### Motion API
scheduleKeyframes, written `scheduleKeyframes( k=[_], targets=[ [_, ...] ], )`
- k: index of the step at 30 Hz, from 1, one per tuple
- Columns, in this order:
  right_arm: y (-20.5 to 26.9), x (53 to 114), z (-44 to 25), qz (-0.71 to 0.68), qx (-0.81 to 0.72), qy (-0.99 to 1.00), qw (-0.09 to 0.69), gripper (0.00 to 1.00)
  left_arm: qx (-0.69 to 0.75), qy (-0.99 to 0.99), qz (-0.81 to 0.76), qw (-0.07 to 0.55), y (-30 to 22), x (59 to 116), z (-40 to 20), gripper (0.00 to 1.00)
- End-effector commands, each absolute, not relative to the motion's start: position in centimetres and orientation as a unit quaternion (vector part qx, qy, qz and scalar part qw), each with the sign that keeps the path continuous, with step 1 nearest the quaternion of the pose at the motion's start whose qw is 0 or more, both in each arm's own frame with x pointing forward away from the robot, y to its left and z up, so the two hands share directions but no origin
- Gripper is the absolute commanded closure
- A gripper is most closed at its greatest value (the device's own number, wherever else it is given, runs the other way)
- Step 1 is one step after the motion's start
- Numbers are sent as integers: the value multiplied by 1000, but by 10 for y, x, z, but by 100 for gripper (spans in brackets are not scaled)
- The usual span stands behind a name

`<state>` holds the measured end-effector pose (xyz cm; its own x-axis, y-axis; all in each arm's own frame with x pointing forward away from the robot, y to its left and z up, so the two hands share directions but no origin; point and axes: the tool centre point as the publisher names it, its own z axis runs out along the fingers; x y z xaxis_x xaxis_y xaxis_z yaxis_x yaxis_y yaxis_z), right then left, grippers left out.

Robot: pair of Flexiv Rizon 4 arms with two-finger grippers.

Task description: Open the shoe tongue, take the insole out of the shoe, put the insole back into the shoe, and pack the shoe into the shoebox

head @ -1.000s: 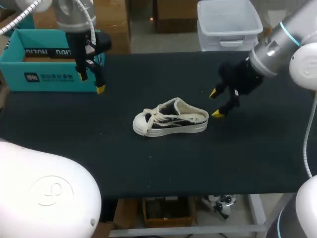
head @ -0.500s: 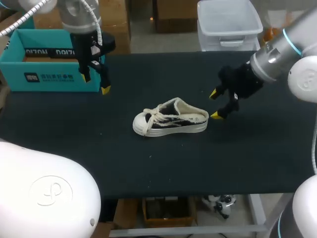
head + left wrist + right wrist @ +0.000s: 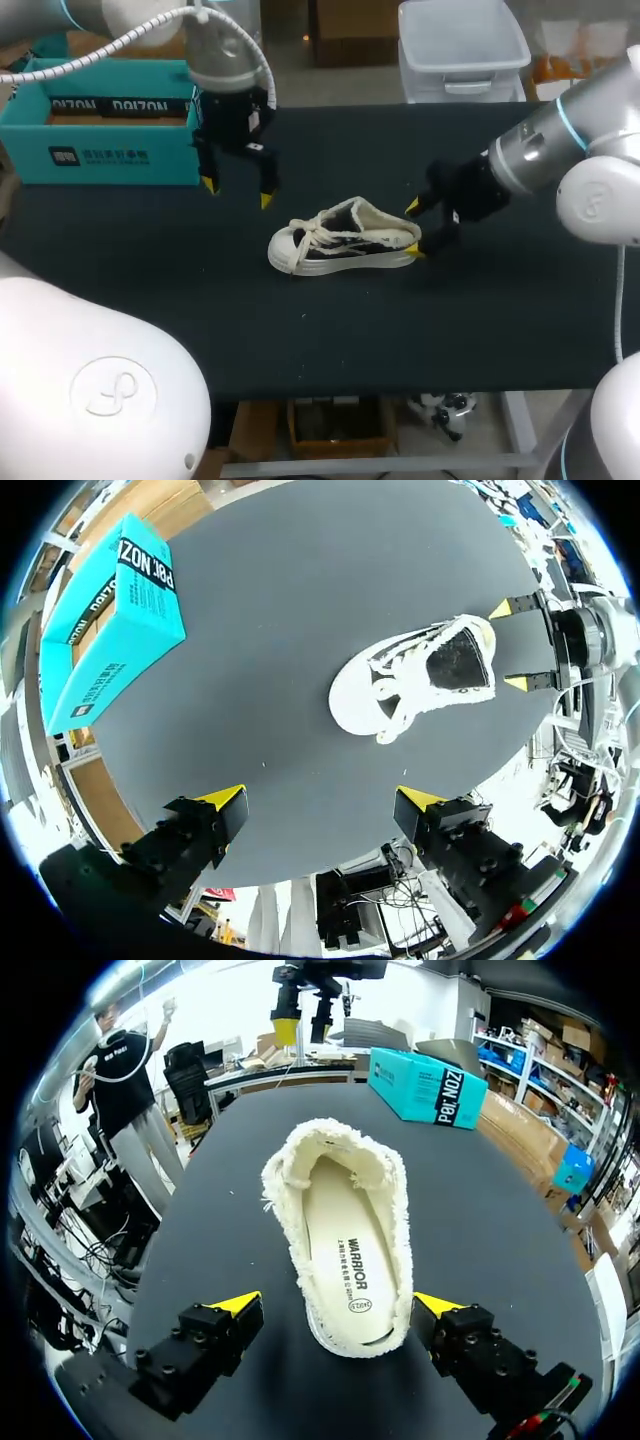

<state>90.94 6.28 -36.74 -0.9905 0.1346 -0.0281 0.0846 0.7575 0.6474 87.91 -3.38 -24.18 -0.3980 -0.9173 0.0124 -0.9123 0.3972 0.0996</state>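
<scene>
At the shoe (image 3: 345, 237), the right hand (image 3: 413, 229) has reached its heel

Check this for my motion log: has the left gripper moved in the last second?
Yes. The left gripper has shifted away from the teal shoebox, toward the shoe.

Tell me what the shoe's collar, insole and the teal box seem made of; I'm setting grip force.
Collar: fuzzy cream fleece, apparently, with a frayed edge. Insole: smooth, matte, perhaps foam or fabric. Box: matte teal cardboard, judging by crisp folded edges.
</scene>
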Motion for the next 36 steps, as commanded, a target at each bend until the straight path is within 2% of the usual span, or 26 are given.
scheduleKeyframes(
  k=[1,17,36],
  targets=[
    [60,908,-376,351,64,933,53,0,544,-837,-45,16,-43,870,-243,0],
    [46,932,-393,358,82,929,35,0,533,-845,-38,20,-57,855,-252,0],
    [74,927,-425,392,56,918,-3,0,530,-846,-34,33,-67,852,-261,0]
  ],
)
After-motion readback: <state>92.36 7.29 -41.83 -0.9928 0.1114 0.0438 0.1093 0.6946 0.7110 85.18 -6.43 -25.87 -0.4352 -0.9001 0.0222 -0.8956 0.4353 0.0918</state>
